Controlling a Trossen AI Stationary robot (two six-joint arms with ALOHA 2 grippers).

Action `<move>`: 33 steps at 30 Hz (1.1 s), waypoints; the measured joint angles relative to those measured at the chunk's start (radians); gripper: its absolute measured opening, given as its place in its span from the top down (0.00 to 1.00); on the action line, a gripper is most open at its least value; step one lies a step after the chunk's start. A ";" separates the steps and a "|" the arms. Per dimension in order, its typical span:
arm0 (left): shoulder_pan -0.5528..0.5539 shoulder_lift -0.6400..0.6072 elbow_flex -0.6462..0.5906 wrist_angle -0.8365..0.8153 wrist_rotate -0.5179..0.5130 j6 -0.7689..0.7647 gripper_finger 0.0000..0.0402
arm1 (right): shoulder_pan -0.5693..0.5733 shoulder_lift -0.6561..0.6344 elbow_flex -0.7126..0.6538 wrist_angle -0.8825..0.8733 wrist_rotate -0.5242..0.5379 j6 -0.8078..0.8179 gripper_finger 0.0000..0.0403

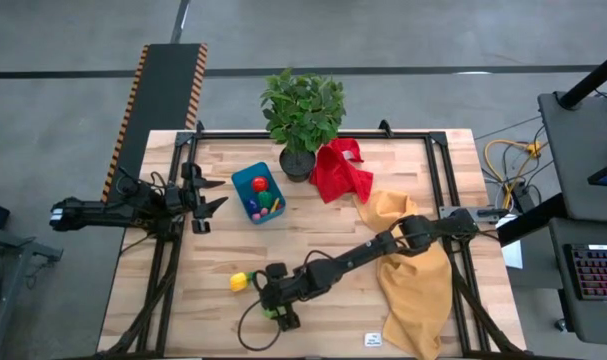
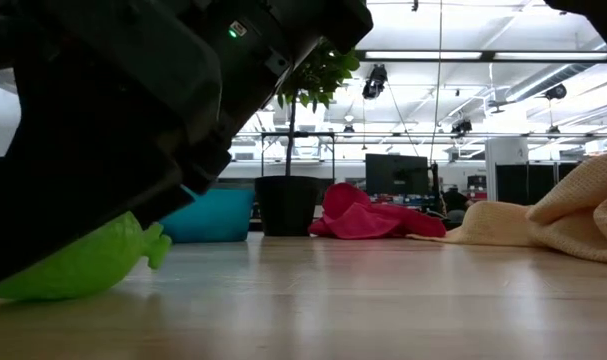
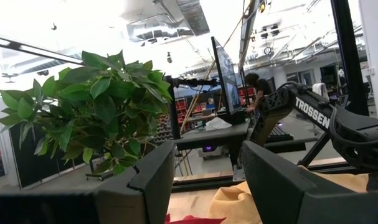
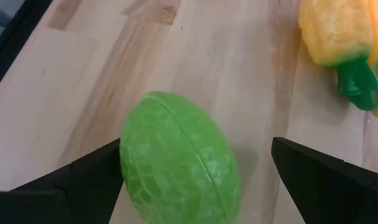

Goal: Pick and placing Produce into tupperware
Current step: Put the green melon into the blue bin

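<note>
The blue tub (image 1: 251,180) stands on the table's far left part, next to the black plant pot, and holds red, green and yellow toy produce (image 1: 266,195). A green oval toy (image 4: 179,163) lies on the wood near the table's near edge. My right gripper (image 4: 198,165) is open and low over it, one finger on each side; in the low view the green toy (image 2: 83,265) shows under it. A yellow toy with a green stalk (image 4: 335,34) lies just beside them, toward the left. My left gripper (image 1: 216,195) is open, hovering left of the tub. My right gripper comes down slanting from the table's right side, its fingers astride the green toy's middle. One finger (image 4: 92,180) stands right against the toy's side; I cannot tell whether it touches. The other finger (image 4: 319,180) is clearly apart. The toy lies on the table.
A leafy potted plant (image 1: 303,105) in a black pot (image 1: 296,163) stands at the far edge. A red cloth (image 1: 341,170) lies right of it, and a yellow cloth (image 1: 415,275) covers the right part under my right arm. Bare wood lies between tub and green toy.
</note>
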 joint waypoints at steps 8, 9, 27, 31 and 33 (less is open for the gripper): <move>0.000 0.000 0.000 0.000 0.000 0.000 0.57 | -0.005 0.000 0.000 0.000 -0.001 0.000 0.15; 0.000 0.000 0.000 0.000 0.000 0.000 0.57 | -0.005 0.000 0.000 0.000 -0.003 -0.003 0.18; 0.000 0.000 0.000 0.000 0.000 0.000 0.57 | -0.006 0.000 0.000 0.000 -0.003 -0.005 0.45; 0.000 0.000 0.000 0.000 0.000 0.000 0.57 | -0.006 0.000 0.000 0.000 -0.003 -0.005 0.45; 0.000 0.000 0.000 0.000 0.000 0.000 0.57 | -0.006 0.000 0.000 0.000 -0.003 -0.005 0.45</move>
